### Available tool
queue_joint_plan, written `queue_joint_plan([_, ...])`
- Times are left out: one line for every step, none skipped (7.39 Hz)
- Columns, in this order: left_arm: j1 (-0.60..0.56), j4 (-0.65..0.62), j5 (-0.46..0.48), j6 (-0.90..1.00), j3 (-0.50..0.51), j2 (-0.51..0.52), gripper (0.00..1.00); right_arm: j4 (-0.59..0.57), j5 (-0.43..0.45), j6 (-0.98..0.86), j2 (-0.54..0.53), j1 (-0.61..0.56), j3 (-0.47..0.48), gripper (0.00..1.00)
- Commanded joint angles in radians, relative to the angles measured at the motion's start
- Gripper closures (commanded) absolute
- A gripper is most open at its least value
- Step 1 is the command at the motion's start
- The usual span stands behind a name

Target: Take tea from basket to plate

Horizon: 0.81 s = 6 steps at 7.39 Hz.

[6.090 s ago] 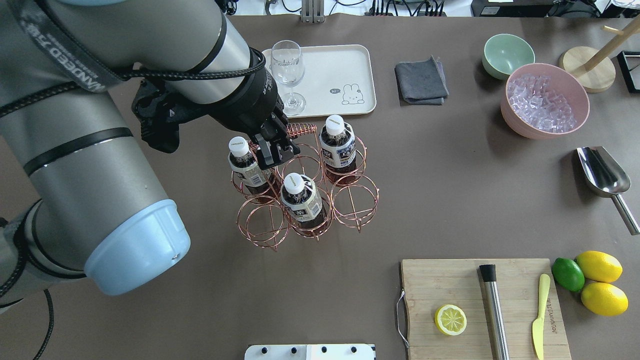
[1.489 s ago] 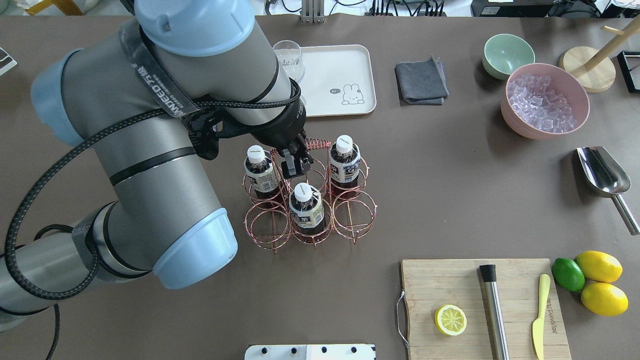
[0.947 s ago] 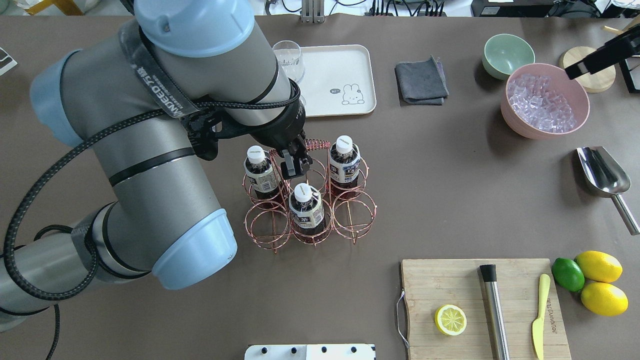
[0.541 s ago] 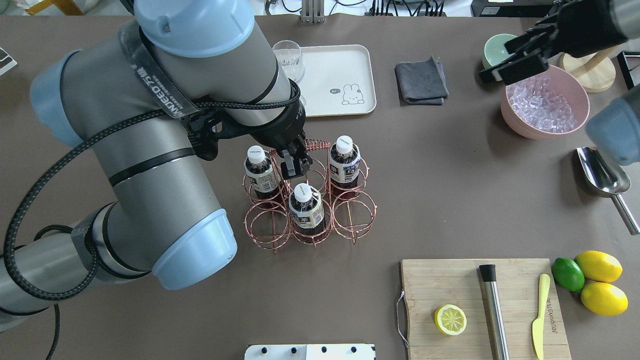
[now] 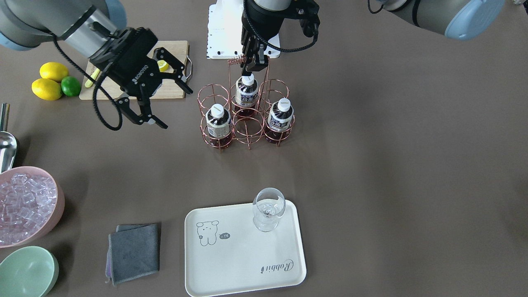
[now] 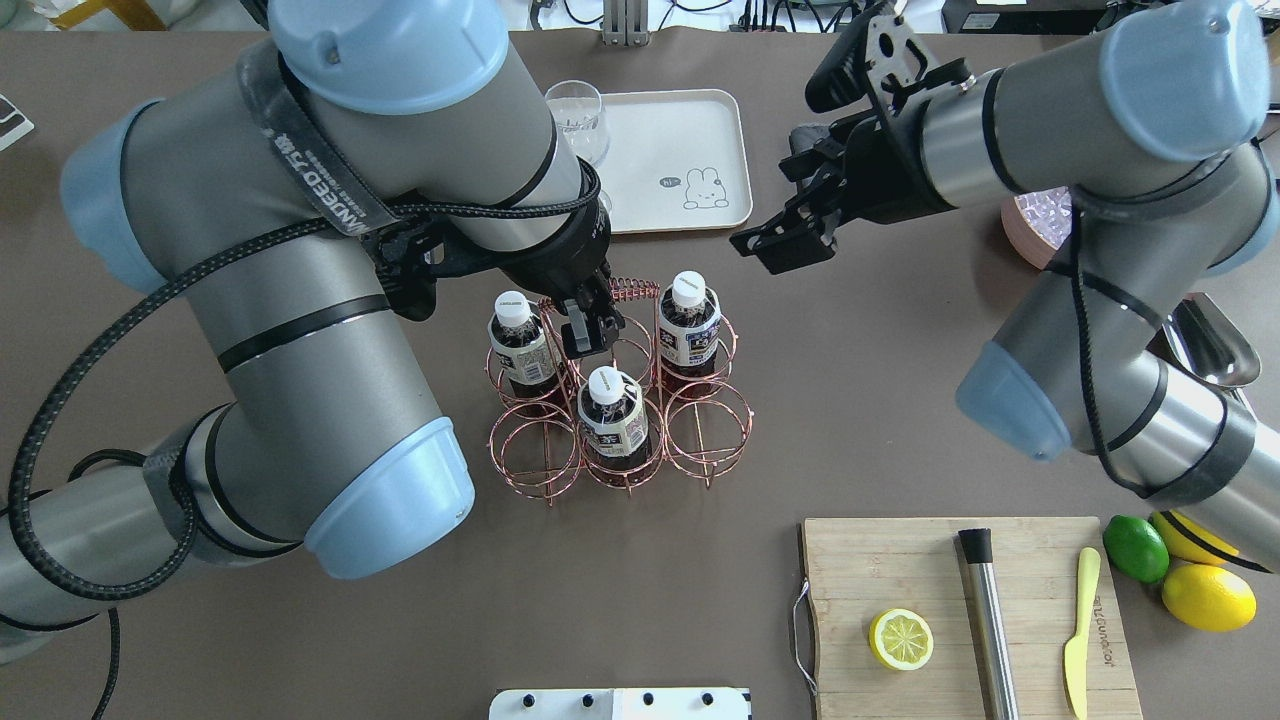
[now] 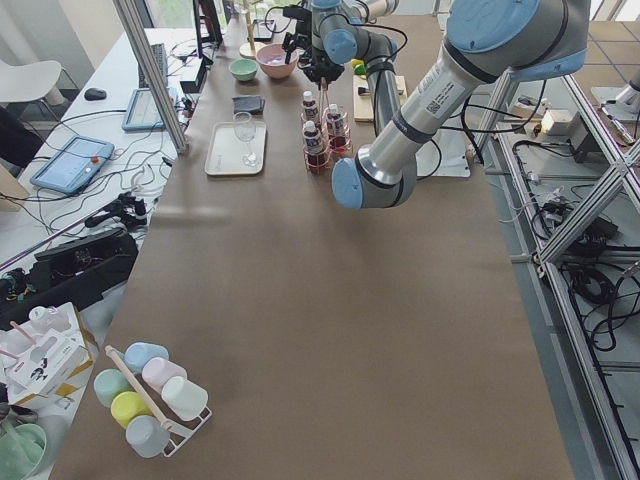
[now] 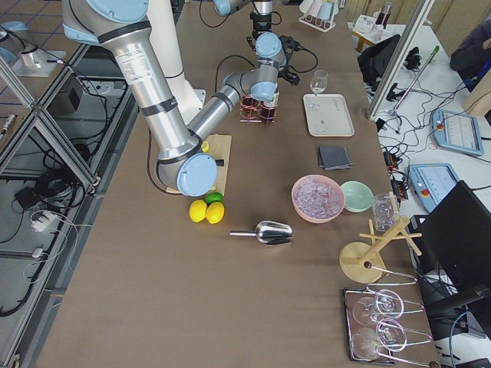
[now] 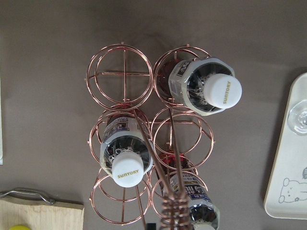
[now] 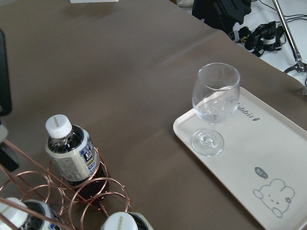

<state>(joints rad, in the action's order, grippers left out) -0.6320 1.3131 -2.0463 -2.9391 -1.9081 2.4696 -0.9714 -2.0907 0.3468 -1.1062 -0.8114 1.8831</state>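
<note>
The right gripper (image 6: 785, 245), jaws spread, is swinging in from the right toward the basket (image 6: 708, 418), which the left gripper (image 6: 585, 330) is clamping by its handle. All three tea bottles (image 6: 690, 325) are sitting inside, and the far plate (image 6: 690, 130) is awaiting one.

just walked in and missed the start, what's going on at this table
A two-armed robot is moving tea from a basket to a plate. Its left hand grips the basket by its tall handle. The right hand hangs open in the air beside the basket, holding nothing. All three tea bottles stand in the basket's cells. The plate holds only a glass, so no tea is across yet.
</note>
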Motion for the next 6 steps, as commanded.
queue_joint_plan([0.000, 0.000, 0.000, 0.000, 0.003, 0.000, 1.00, 0.088, 0.092, 0.041, 0.005, 0.121, -0.030, 0.02])
queue_joint_plan([0.000, 0.000, 0.000, 0.000, 0.000, -0.001, 1.00, 0.088, 0.119, 0.041, 0.003, 0.141, -0.036, 0.03])
queue_joint_plan([0.000, 0.000, -0.002, 0.000, -0.003, -0.001, 1.00, 0.088, 0.127, 0.040, 0.003, 0.152, -0.039, 0.08])
queue_joint_plan([0.000, 0.000, -0.002, -0.002, -0.005, -0.001, 1.00, 0.088, 0.132, 0.040, 0.002, 0.156, -0.039, 0.09])
queue_joint_plan([0.000, 0.000, -0.002, -0.002, -0.003, -0.001, 1.00, 0.091, 0.133, 0.040, -0.003, 0.161, -0.038, 0.09])
queue_joint_plan([0.000, 0.000, -0.002, -0.002, -0.003, -0.001, 1.00, 0.092, 0.133, 0.038, -0.003, 0.163, -0.038, 0.10])
